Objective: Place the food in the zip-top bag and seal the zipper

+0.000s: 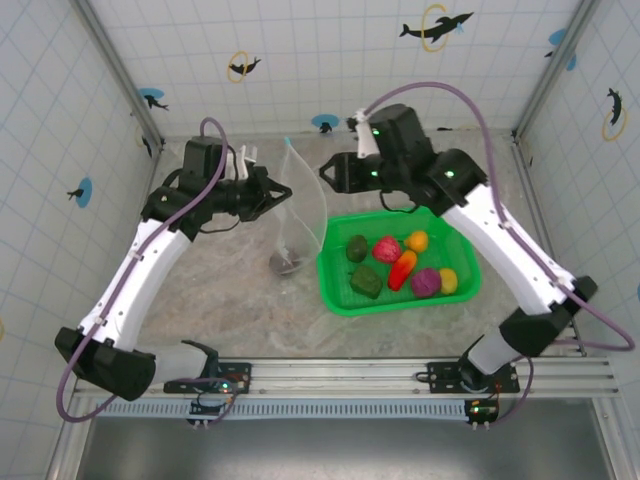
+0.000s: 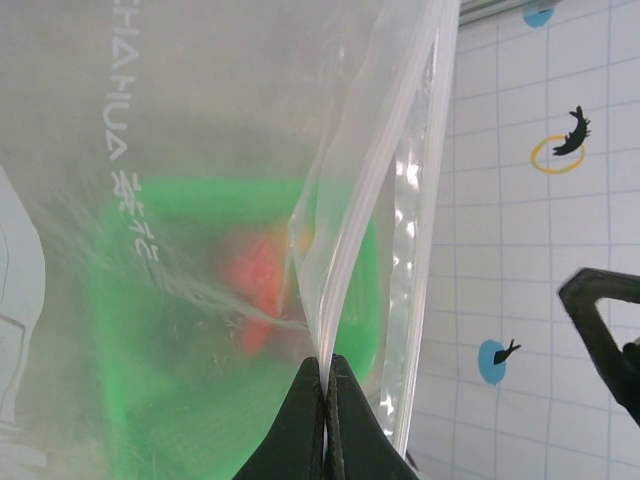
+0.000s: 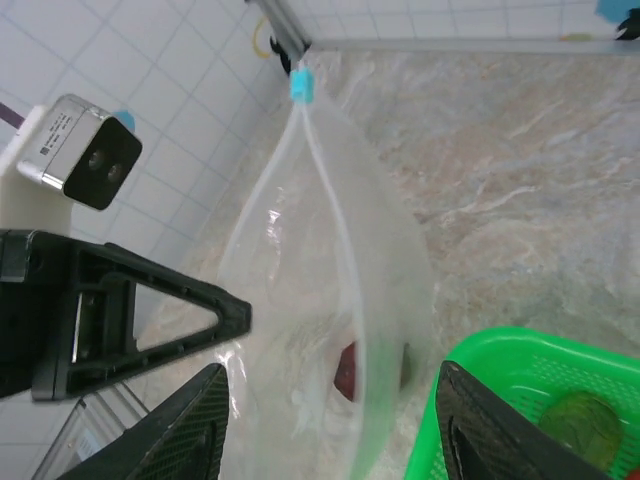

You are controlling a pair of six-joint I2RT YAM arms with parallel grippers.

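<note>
- On the top camera I see the left gripper (image 1: 283, 193) pinched onto the near-left edge of the zip-top bag (image 1: 303, 215). The bag hangs upright between the two arms, its bottom down at the table (image 1: 230, 290).
- One maroon piece (image 1: 287, 263) of the food lies in the bottom of the bag.
- The other pieces sit in the green basket (image 1: 400, 303) just right of the bag: a dark green piece (image 1: 357, 247), a red one (image 1: 387, 249), a small orange one (image 1: 418, 241), an orange-red one (image 1: 402, 270), a green one (image 1: 366, 282), a magenta one (image 1: 426, 282) and a yellow one (image 1: 448, 280).
- The right gripper (image 1: 330, 175) sits close beside the bag's upper right side. I cannot tell its gap from up here.
- On the left wrist camera, the fingers (image 2: 300, 420) are pressed together with the bag's rim caught between them. Clear plastic spreads up and to the left, and the basket shows through it as a green blur (image 2: 150, 350).
- On the right wrist camera, the right gripper (image 3: 330, 370) has its fingers (image 3: 200, 420) spread wide with nothing in them. The bag hangs beyond, between them.
- The zipper (image 3: 335, 215) runs down from its pale-blue end piece (image 3: 302, 85). The two rims are parted, so the mouth gapes.
- The maroon piece (image 3: 347, 370) shows low inside the bag, and the basket rim (image 3: 520, 340) is at lower right.
</note>
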